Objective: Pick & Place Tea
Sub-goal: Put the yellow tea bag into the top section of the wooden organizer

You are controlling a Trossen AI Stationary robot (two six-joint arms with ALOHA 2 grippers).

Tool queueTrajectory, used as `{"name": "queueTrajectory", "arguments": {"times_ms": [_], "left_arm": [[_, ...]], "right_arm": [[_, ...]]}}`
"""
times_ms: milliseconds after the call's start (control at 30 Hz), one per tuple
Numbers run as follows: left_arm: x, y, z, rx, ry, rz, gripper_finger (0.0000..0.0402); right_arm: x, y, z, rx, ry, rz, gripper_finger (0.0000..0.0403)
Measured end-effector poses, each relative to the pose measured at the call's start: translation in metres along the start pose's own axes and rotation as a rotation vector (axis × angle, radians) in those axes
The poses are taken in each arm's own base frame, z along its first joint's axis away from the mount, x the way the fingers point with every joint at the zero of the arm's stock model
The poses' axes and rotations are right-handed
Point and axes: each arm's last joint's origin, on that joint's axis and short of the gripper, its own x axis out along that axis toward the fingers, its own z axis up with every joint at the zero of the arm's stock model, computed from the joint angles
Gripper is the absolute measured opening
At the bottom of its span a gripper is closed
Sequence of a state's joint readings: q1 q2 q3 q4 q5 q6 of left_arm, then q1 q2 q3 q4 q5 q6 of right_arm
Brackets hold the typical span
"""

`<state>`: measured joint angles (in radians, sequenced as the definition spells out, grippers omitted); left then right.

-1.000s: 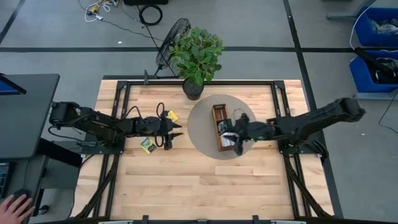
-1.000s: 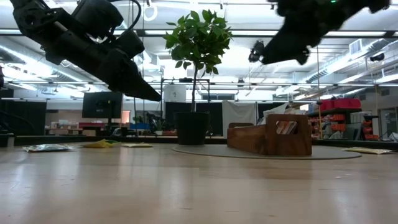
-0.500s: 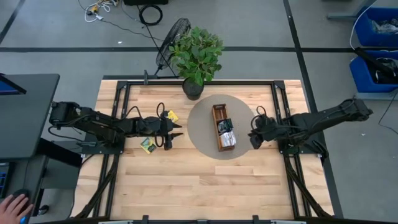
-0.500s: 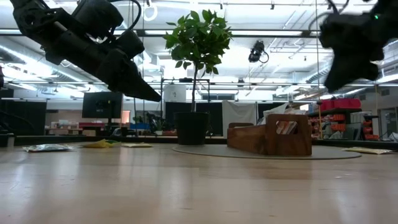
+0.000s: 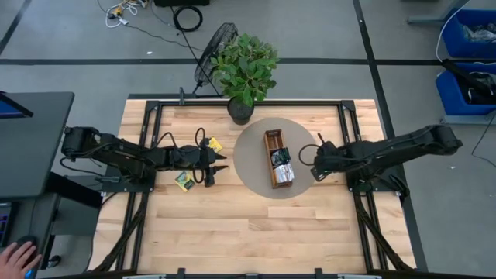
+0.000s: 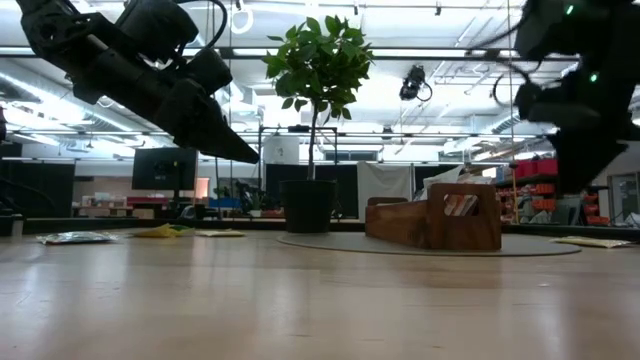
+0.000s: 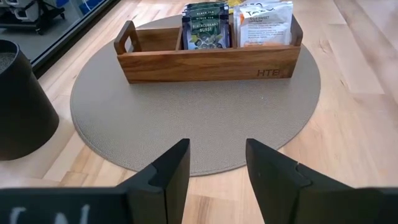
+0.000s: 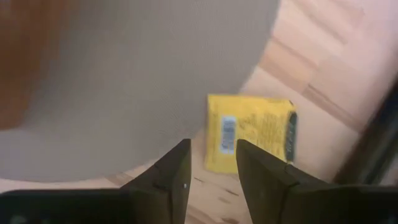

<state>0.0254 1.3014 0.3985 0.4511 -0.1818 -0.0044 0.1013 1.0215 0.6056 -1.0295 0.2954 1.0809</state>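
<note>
The wooden tray [image 5: 273,147] stands on a round grey mat [image 5: 252,151]. It holds dark navy sachets [image 7: 205,25] and orange-and-white sachets [image 7: 266,22] upright in its compartments. A yellow sachet [image 5: 215,144] and a green-and-black sachet [image 5: 184,180] lie flat on the wood at the left. Another yellow sachet [image 8: 249,134] lies flat beside the mat's right edge. My right gripper [image 5: 316,167] is open and empty just above that sachet, as the right wrist view [image 8: 211,155] shows. My left gripper [image 5: 218,167] hangs open and empty left of the mat, facing the tray [image 7: 214,155].
A potted plant [image 5: 242,111] stands at the table's far edge, just behind the mat. Bare wood lies along the whole near half of the table [image 5: 256,232]. A person's hand [image 5: 15,256] shows off the table at the lower left.
My right gripper has gone from above the tray's near end toward the table's right edge, past the mat's rim, and has come down lower. My left arm has kept still.
</note>
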Motion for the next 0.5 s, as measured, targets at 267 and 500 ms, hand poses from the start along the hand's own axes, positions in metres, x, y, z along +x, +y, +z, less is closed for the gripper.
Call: {"name": "queueTrajectory", "arguments": {"times_ms": [267,500], "left_arm": [[0.000,0.000,0.000,-0.001,0.001,0.000,0.0161],[0.000,0.000,-0.001,-0.002,0.007,0.000,0.0161]], "right_arm": [[0.026,0.015,0.000,-0.060,0.101,-0.129,0.0134],[0.049,0.028,-0.001,-0.158,0.169,-0.178,0.0134]]}}
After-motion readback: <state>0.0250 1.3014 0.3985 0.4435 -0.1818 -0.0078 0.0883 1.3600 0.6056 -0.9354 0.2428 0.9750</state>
